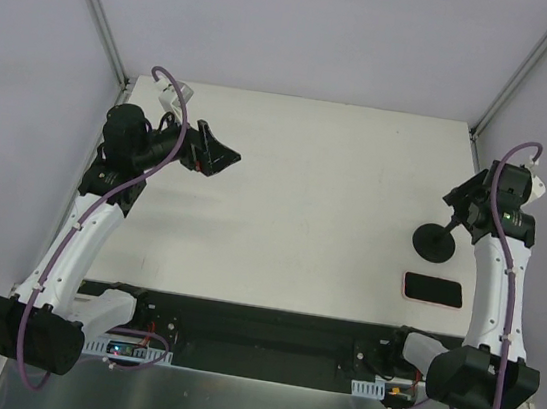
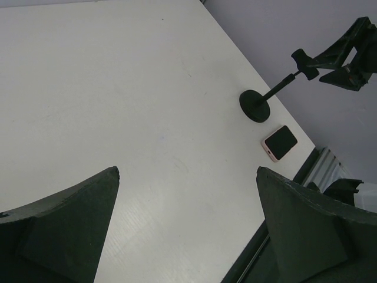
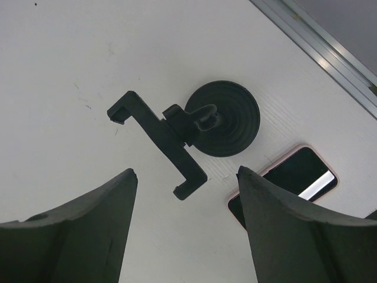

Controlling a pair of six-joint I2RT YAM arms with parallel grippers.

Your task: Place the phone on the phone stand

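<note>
right tool (image 3: 187, 171) over phone stand (image 3: 235, 127) | phone (image 3: 288, 177) flat just beside it

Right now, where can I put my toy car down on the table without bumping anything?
The big middle of the table is bare, from the left gripper across to the phone stand. It's crowded on the right: the phone lies close by the stand, and the right gripper hangs above the stand.

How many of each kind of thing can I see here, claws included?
Glossy black smartphone in pale pink case: 1
Black phone stand with round disc base: 1
Black two-finger robot grippers: 2 (left gripper, right gripper)
Total: 4
</note>
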